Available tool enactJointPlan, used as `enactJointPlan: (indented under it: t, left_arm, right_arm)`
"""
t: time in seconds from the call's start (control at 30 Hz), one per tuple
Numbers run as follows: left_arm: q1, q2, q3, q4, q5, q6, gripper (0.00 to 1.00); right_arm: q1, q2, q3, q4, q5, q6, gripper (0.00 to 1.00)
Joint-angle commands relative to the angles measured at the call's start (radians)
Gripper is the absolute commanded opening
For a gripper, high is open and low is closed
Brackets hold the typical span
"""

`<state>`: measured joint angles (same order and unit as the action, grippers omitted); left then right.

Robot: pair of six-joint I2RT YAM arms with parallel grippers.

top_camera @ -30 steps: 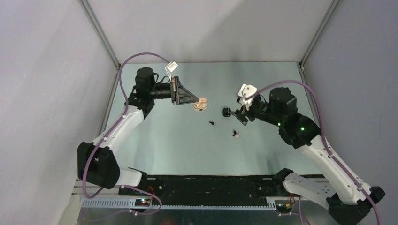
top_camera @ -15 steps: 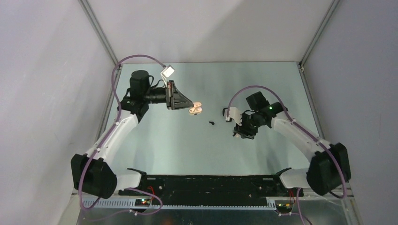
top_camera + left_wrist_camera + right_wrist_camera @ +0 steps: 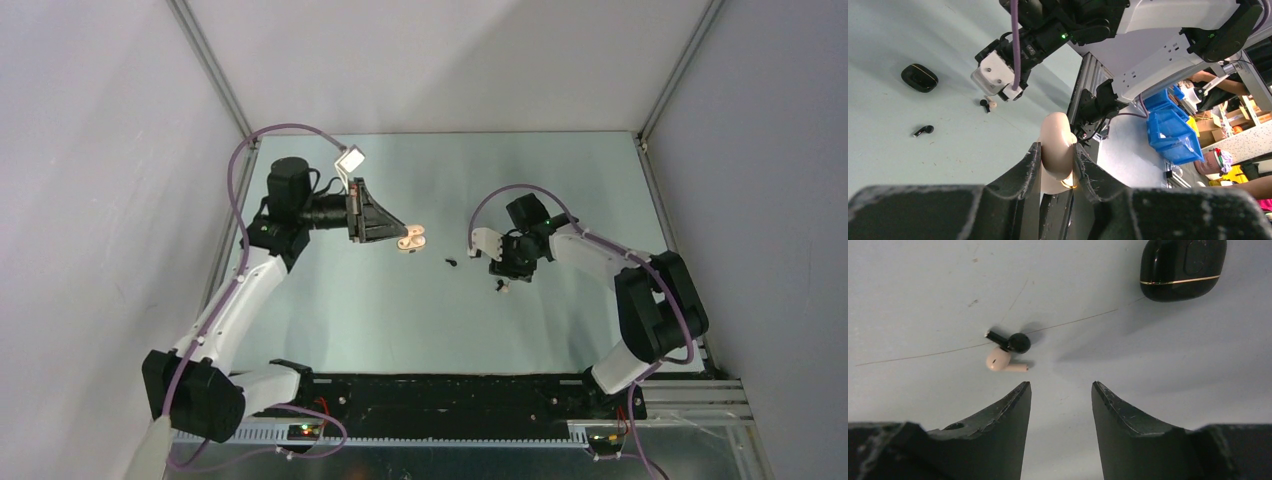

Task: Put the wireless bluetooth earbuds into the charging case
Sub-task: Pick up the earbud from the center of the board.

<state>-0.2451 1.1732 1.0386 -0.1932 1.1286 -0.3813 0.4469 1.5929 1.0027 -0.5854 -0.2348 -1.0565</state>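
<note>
My left gripper is shut on a beige charging case and holds it above the table; in the top view the case looks hinged open. My right gripper is open and empty, pointing down at the table. Just ahead of its left fingertip lies one black earbud touching a beige earbud. The other black earbud lies alone between the two grippers. A closed black case with a gold line sits further ahead on the right.
The grey table is walled on three sides. In the left wrist view the right arm's white wrist camera hangs over the bud pair, with the black case to its left. Blue bins stand beyond the table.
The right arm has folded in and its wrist has turned down over the bud pair, its jaws narrower than before. The left gripper has drifted slightly left and towards me with the beige case.
</note>
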Motion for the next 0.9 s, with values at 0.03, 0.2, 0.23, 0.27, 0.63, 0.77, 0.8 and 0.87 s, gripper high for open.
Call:
enactJointPlan:
  t: [0.03,0.2,0.23,0.27,0.63,0.77,0.8,0.87]
  left_arm:
    - [0.008,-0.038,0.003,0.002,-0.005,0.012,0.00]
    - [0.012,-0.047,-0.005,-0.003,-0.006,0.015,0.00]
    - [0.011,-0.048,-0.007,-0.004,-0.006,0.016,0.00]
    - [0.011,-0.048,-0.007,-0.004,-0.007,0.016,0.00]
    - [0.024,-0.043,-0.005,-0.005,-0.005,0.023,0.00]
    - [0.024,-0.036,-0.005,-0.007,-0.002,0.026,0.00]
    - [0.024,-0.033,-0.004,-0.006,-0.001,0.028,0.00]
    - [0.024,-0.027,-0.001,-0.006,0.001,0.030,0.00]
  right_arm:
    - [0.008,0.034,0.006,0.098,0.027,0.001,0.55]
    - [0.009,0.073,0.024,0.129,0.041,0.018,0.56]
    - [0.010,0.077,0.026,0.130,0.041,0.016,0.56]
    - [0.011,0.083,0.026,0.131,0.040,0.015,0.56]
    - [0.046,0.100,0.031,0.085,0.022,0.007,0.56]
    - [0.051,0.074,0.016,0.060,0.011,0.032,0.56]
    - [0.052,0.068,0.002,0.061,0.012,0.037,0.56]
    - [0.054,0.045,-0.022,0.059,0.014,0.039,0.57]
